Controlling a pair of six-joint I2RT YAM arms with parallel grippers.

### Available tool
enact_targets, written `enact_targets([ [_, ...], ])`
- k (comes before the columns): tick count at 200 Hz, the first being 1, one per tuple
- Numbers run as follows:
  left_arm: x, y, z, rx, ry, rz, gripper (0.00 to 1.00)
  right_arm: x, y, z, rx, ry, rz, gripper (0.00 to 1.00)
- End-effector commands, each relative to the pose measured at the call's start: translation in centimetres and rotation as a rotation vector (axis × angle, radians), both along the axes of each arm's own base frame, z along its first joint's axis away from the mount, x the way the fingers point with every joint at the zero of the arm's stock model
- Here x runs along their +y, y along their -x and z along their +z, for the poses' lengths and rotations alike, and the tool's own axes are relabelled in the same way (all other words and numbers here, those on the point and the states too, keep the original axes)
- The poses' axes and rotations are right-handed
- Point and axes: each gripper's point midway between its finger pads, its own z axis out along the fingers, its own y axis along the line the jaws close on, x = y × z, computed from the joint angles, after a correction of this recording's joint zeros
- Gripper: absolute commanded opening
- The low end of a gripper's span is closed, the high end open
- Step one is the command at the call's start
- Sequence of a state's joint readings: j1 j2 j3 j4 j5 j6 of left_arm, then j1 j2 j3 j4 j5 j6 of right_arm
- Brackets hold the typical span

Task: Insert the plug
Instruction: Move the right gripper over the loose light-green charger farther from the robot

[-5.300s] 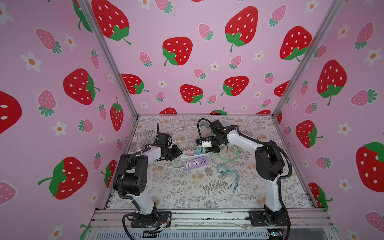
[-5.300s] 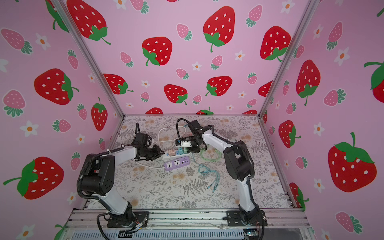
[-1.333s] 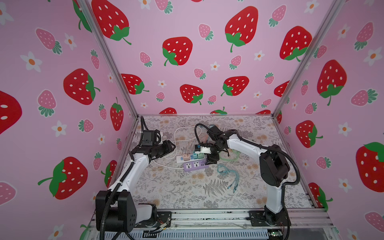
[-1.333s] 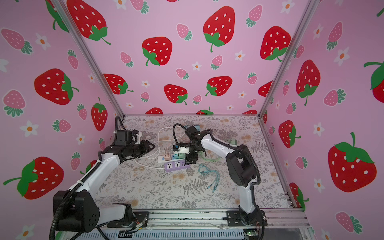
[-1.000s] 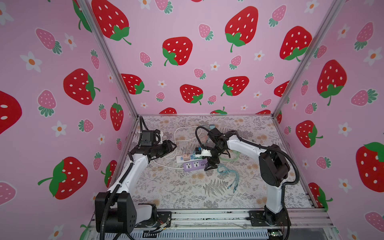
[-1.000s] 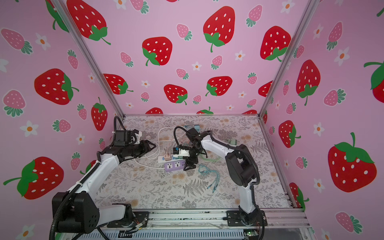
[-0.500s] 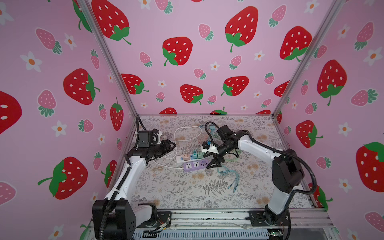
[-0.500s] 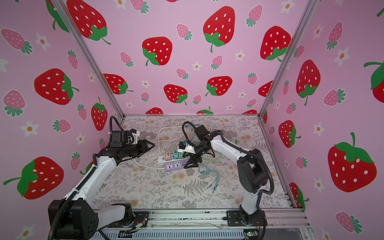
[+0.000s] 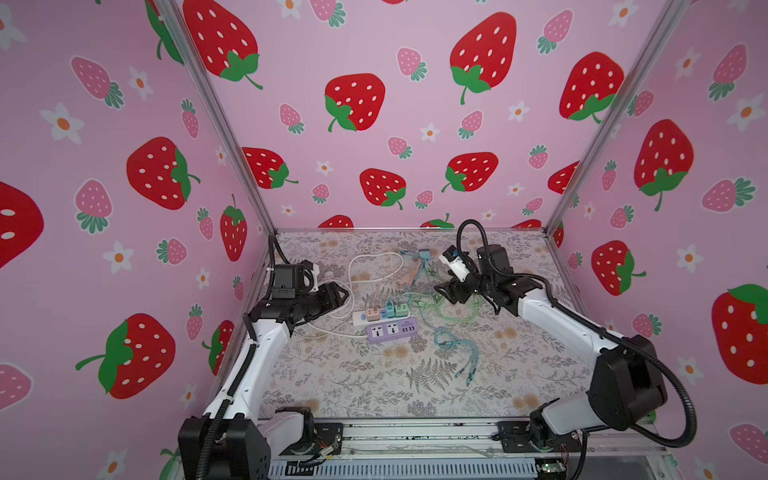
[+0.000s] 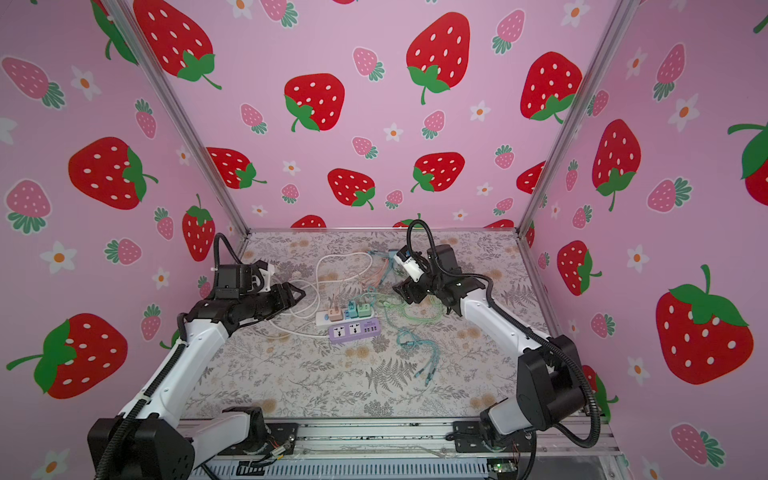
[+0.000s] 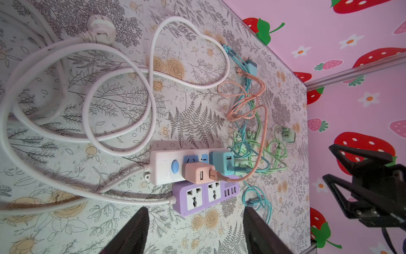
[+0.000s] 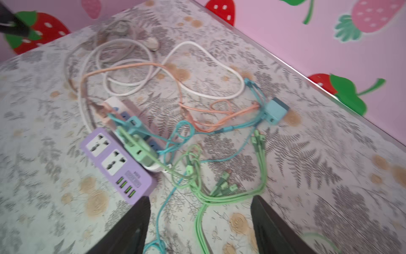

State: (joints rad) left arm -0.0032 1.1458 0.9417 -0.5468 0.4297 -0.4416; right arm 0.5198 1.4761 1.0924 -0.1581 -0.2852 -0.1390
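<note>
Status: green plug (image 9: 401,309) is seated in the white strip (image 9: 360,318), at the end slot nearest the right edge. It stands upright in both top views (image 10: 364,309). Same strip also carries a peach adapter (image 9: 372,313) and a teal adapter (image 9: 390,309), so 3 in a row, just beside each other. Strip pos: mid worktop (image 9: 374,386), a bit left of ctr. The purple strip (image 9: 384,331) lies alongside it on the front side, touching or nearly so; its sockets are empty.

left gripper (image 9: 343,296): fingers (image 11: 134,233) spread apart w/ nothing btwn them. It's over the white cable (image 9: 374,259) loops near the left edge, left of both strips and clear of them.

right gripper (image 9: 440,289): fingers (image 12: 131,226) also apart and holding nothing. It's right of the strips, over the green cables (image 9: 440,309) tangle, not touching the plug. Height above the cables: can't tell.

Other: a loose teal adapter (image 9: 424,254) lies near the back edge, around ctr, and a teal cable bundle (image 9: 457,349) lies front-right of the purple strip.
</note>
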Motion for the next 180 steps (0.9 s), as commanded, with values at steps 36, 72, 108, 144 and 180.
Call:
enact_targets([
  [36, 0.3, 0.5, 1.7, -0.032, -0.031, -0.014, 0.70, -7.5, -5.0, -1.9, -0.009, 0.129, -0.385, 0.71],
  [72, 0.2, 0.8, 2.0, -0.037, -0.029, -0.025, 0.70, -10.6, -6.8, -4.9, 0.015, 0.281, -0.458, 0.70],
  [108, 0.0, 1.2, 2.3, -0.042, -0.029, -0.042, 0.70, -13.0, -8.5, -6.3, 0.010, 0.353, -0.454, 0.71],
  [144, 0.0, 1.6, 2.7, -0.050, -0.038, -0.049, 0.69, -16.0, -10.5, -7.7, 0.049, 0.383, -0.492, 0.70],
  [180, -0.2, 1.7, 2.7, -0.052, -0.027, -0.060, 0.69, -17.5, -11.9, -9.9, 0.120, 0.356, -0.494, 0.69],
])
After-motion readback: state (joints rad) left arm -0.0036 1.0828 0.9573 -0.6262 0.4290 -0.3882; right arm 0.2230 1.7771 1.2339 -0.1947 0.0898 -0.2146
